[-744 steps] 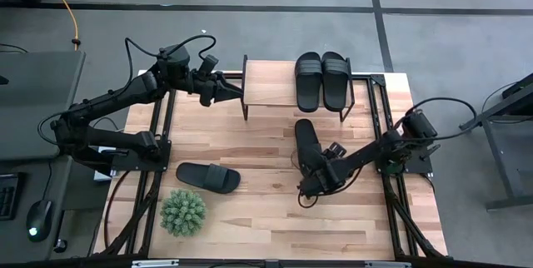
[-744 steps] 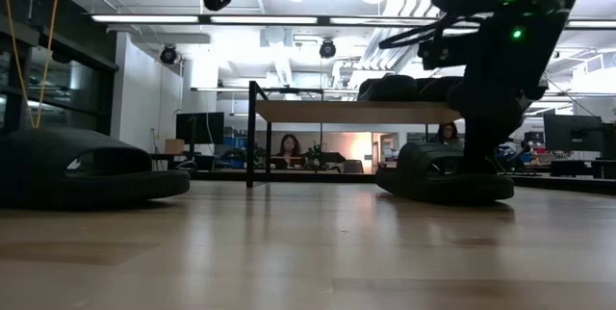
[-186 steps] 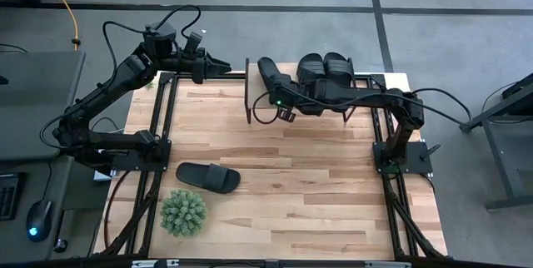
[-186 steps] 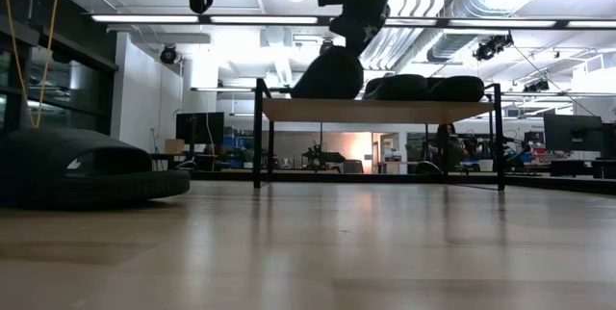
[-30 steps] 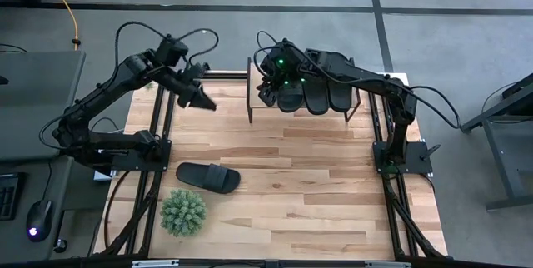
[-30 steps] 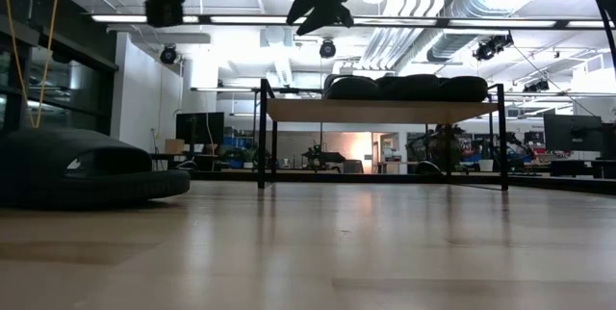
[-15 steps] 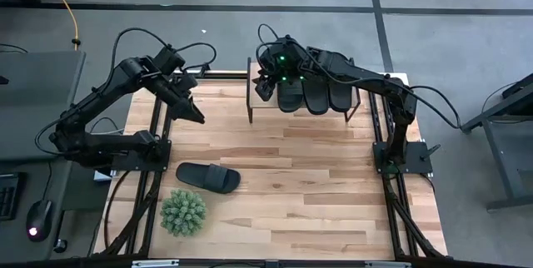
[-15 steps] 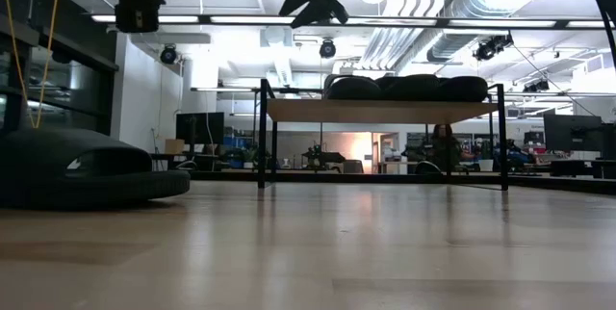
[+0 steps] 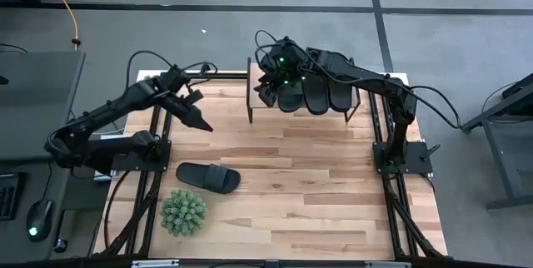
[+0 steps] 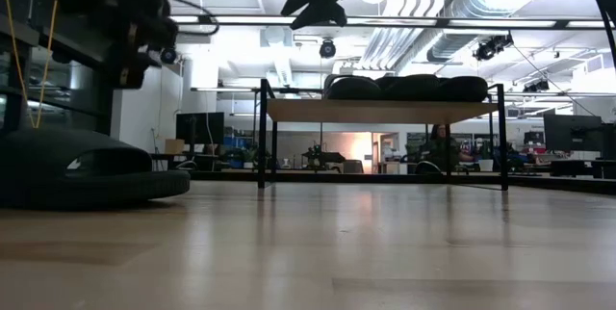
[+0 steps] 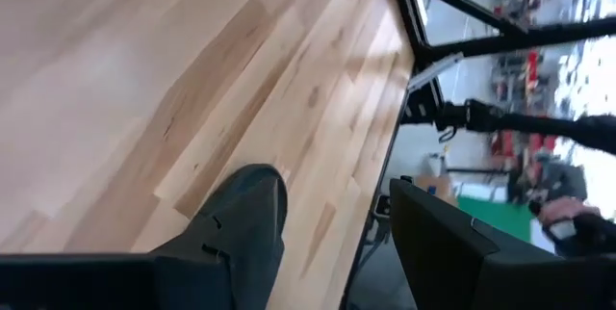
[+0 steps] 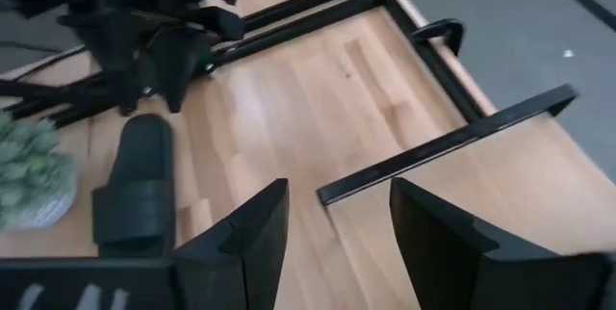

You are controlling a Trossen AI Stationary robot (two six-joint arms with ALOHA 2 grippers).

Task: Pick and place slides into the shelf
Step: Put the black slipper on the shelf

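Observation:
Three black slides (image 9: 315, 93) lie side by side, soles down, on top of the shelf (image 10: 380, 110) at the table's far side. A fourth slide (image 9: 208, 176) rests flat on the table near the left front, also seen in the low view (image 10: 87, 170). My left gripper (image 9: 200, 124) hangs open above bare table, farther back than that slide, slanting down; its wrist view shows nothing between the fingers (image 11: 332, 223). My right gripper (image 9: 265, 93) hovers open above the shelf's left end, beside the three slides, with an empty gap (image 12: 337, 223).
A small green potted plant (image 9: 183, 211) stands at the near left, just in front of the loose slide. Black frame rails (image 9: 162, 135) run along both table sides. The shelf's left end bar (image 12: 452, 142) lies under my right gripper. Bare wood spans the table's middle and right.
My left gripper has come down and toward the table's near edge, closer to the loose slide, rolling somewhat as it sank. Its fingers stay open. My right gripper has risen from low over the table to above the shelf.

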